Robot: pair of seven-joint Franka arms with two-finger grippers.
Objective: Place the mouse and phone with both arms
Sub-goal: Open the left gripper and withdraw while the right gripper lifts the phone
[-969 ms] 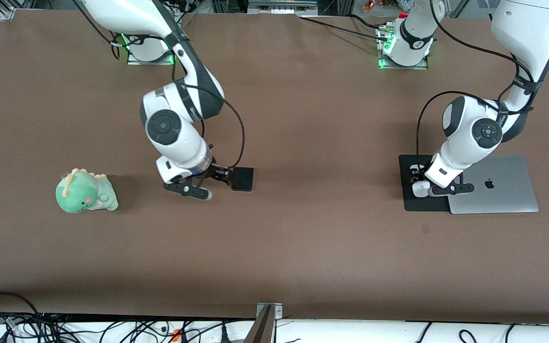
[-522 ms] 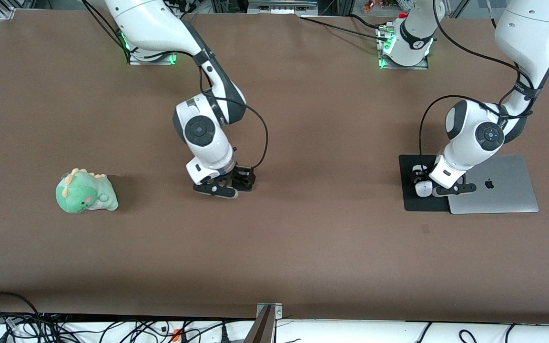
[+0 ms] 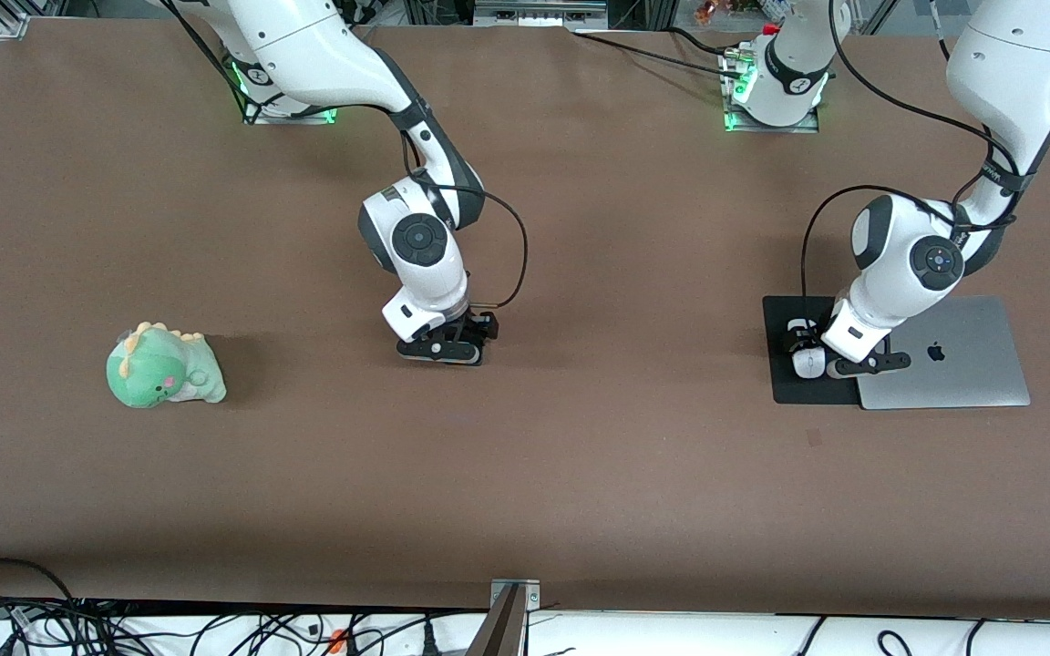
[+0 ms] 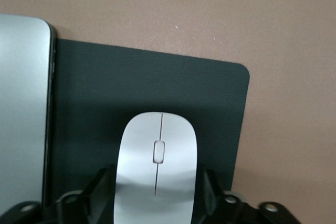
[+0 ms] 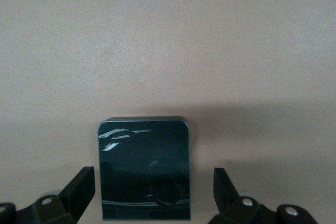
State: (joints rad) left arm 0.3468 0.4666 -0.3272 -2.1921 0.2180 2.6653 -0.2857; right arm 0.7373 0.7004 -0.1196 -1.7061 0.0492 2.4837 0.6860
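Mouse lies on mat between my left end effector's parted fingers; right end effector wide astride phone.

robot lab: arms, cables

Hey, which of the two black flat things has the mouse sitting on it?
The big black mat beside the laptop carries the white mouse; the small phone lies bare mid-table.

Left end effector low, right end effector spread.
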